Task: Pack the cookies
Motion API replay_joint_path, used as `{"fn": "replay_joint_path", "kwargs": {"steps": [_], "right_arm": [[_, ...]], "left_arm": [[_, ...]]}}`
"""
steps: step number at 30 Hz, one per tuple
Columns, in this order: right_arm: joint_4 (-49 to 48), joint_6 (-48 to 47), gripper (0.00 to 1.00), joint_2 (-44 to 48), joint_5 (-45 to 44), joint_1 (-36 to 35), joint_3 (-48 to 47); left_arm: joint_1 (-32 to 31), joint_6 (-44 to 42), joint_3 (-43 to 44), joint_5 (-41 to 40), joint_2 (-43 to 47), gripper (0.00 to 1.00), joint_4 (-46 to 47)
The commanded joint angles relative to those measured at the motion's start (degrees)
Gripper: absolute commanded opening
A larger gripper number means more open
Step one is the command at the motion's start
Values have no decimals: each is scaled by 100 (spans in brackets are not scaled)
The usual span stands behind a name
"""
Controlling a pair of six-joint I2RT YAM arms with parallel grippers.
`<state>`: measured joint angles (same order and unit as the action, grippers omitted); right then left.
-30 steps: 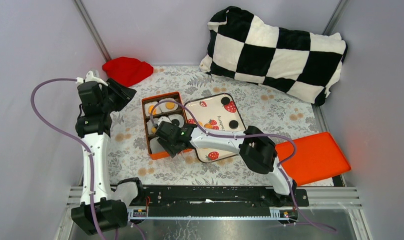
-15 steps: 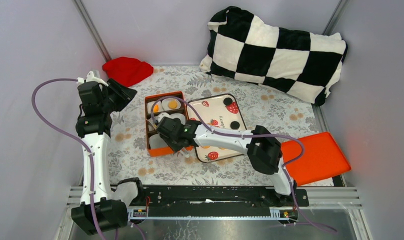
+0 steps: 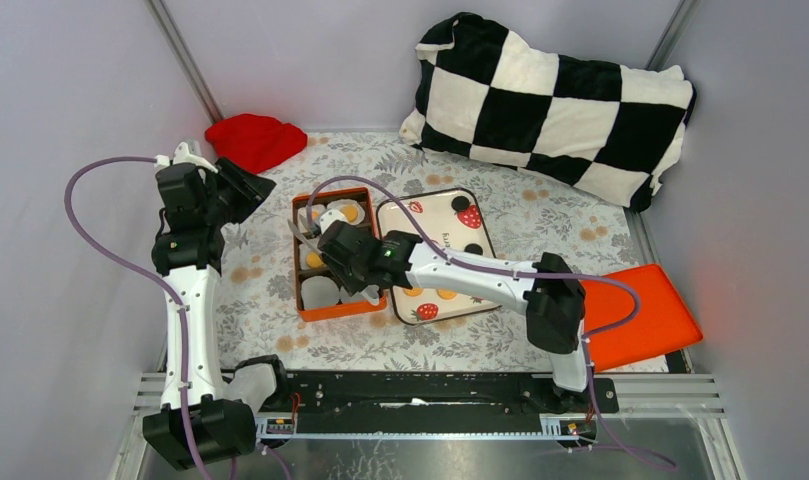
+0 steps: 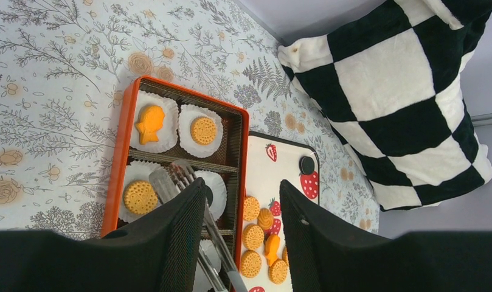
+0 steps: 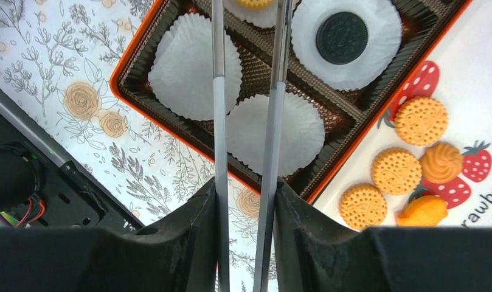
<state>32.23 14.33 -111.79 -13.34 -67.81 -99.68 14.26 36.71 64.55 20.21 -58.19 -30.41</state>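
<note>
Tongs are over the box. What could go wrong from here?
1. The tongs in the right gripper cross the empty paper cups. Dragging low could snag one and tip the black cookie beside them.
2. The right arm lies over the tray. Swinging back low might sweep the cookies there.

The right gripper (image 3: pixel 338 250) is raised over the orange box (image 3: pixel 335 313). A near paper cup (image 3: pixel 320 291) is uncovered.
</note>
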Motion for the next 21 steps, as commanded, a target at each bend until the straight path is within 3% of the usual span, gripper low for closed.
{"fn": "replay_joint_path", "kwargs": {"steps": [1,9,12,16,21], "right_arm": [[-276,197,28,-147,235,31,102],[107,221,26,680,-1039,31,582],[276,342,30,1303,-1367,25,1009],[413,616,45,2077,-1630,31,1732],[788,1069,47,2619,-1812,31,2451]], "left_arm": [[16,-75,-121,45,56,53,259],[15,-24,-188,229,2,53,397],[17,-8,-203,300,11,54,456],[6,39,-247,447,30,55,563],[-22,130,-296,591,23,55,647]]}}
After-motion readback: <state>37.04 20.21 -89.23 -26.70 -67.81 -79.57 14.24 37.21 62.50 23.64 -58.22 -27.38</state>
